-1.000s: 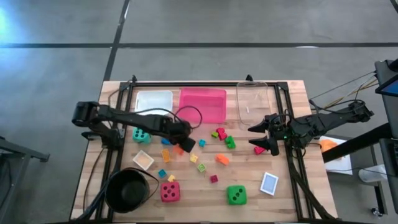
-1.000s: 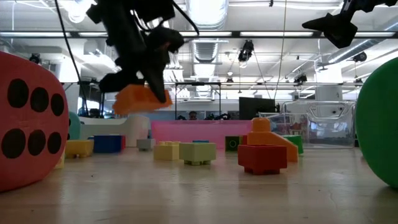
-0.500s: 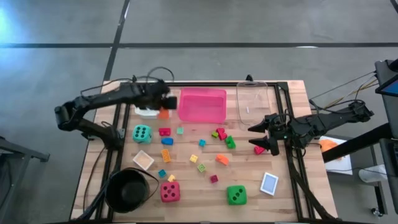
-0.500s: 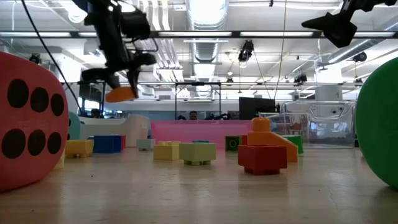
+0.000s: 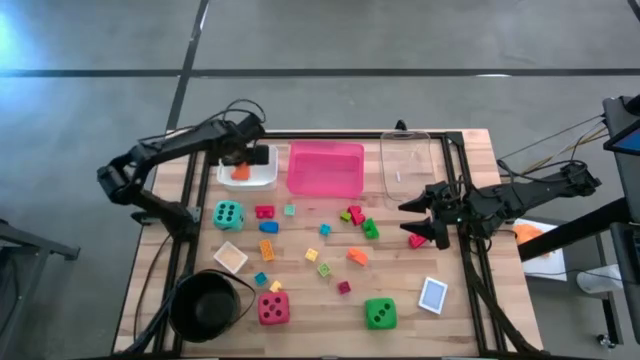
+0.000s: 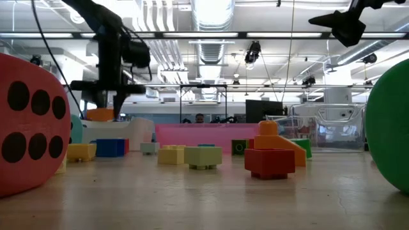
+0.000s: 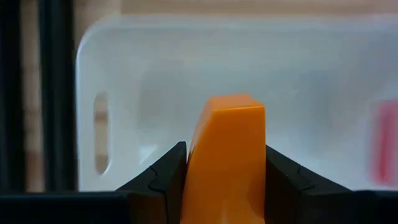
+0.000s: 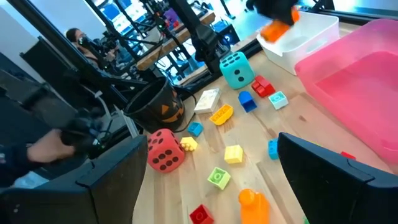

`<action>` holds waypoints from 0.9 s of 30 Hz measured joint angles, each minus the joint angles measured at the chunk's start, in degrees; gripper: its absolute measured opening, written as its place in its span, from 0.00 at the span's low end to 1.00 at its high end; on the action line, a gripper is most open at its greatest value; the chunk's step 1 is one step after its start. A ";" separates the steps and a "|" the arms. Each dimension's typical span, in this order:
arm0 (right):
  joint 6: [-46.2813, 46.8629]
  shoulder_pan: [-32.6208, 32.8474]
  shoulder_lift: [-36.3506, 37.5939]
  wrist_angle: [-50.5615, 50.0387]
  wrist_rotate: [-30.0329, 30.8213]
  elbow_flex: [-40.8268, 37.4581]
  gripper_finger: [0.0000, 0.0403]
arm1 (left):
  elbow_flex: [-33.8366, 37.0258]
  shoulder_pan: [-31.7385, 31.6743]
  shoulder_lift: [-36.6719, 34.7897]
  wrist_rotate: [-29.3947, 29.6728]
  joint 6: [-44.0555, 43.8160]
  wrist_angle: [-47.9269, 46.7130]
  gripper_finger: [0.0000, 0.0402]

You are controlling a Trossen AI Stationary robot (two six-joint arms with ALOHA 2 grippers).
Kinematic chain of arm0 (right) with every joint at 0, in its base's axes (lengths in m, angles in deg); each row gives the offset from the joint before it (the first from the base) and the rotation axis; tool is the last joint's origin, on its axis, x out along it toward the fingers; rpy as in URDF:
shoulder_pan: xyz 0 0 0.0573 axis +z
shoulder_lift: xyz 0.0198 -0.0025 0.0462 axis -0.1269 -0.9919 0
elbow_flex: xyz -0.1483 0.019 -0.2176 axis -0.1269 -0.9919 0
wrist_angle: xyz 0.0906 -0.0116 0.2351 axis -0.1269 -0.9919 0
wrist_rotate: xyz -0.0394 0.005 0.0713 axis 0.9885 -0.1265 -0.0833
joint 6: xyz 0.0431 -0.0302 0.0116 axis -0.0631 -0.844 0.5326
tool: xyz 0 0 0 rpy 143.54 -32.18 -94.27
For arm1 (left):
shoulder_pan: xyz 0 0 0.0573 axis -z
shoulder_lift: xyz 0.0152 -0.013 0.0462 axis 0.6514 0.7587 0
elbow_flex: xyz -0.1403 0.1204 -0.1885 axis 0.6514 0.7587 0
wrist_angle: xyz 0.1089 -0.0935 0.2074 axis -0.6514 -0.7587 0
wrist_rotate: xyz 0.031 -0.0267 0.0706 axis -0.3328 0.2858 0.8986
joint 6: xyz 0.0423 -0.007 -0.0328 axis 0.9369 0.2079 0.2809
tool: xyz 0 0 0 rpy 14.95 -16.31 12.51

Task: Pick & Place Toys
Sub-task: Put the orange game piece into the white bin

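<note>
Left gripper (image 5: 240, 168): you have its fingers clenched on a small orange plastic block (image 7: 225, 155), held above the white rectangular tray (image 5: 262, 178) at the far left | Right gripper (image 5: 420, 220): fingers spread wide, empty, over the table's right side | Remaining toys scattered mid-table: teal dotted die (image 5: 228, 214), red dotted die (image 5: 273, 308), green dotted die (image 5: 379, 314).

Three dice (image 5: 272, 308), two cards (image 5: 433, 295), three trays (image 5: 325, 170), one bowl (image 5: 207, 305)

The held block (image 5: 240, 171) hangs over the leftmost tray (image 5: 262, 180), behind the dice (image 5: 228, 214).
</note>
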State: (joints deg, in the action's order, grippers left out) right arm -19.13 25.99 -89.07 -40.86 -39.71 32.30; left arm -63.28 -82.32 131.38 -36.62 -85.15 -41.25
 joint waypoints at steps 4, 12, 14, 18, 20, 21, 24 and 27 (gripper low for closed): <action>0.00 0.00 0.00 0.55 0.00 0.00 0.86 | 0.00 0.00 3.31 0.87 -1.34 -1.34 0.37; 0.00 0.04 0.00 0.58 -0.06 0.00 0.86 | -0.05 0.00 4.56 7.03 -4.65 -0.81 0.37; 0.00 0.04 -0.02 0.60 -0.07 0.00 0.86 | -0.05 -0.04 4.62 7.16 -4.57 0.09 0.37; 0.00 0.04 -0.02 0.60 -0.11 0.00 0.86 | 0.06 -0.04 5.14 7.89 -4.62 0.22 0.37; 0.00 0.04 0.00 0.63 -0.13 0.00 0.86 | 0.06 -0.04 6.17 7.85 -4.51 0.19 0.37; 0.00 0.04 0.00 0.63 -0.16 0.00 0.86 | 0.06 -0.04 6.84 7.58 -4.38 0.19 0.37; 0.00 0.04 0.00 0.67 -0.22 0.00 0.86 | 0.11 -0.01 9.05 6.09 -4.34 0.14 0.37; 0.28 0.04 0.00 0.75 -0.24 0.00 0.86 | 0.11 0.04 10.90 5.47 -3.29 -0.32 0.37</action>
State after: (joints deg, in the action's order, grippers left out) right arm -18.86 26.03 -89.07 -40.12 -39.95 32.30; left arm -63.17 -82.27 142.29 -31.15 -88.44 -41.57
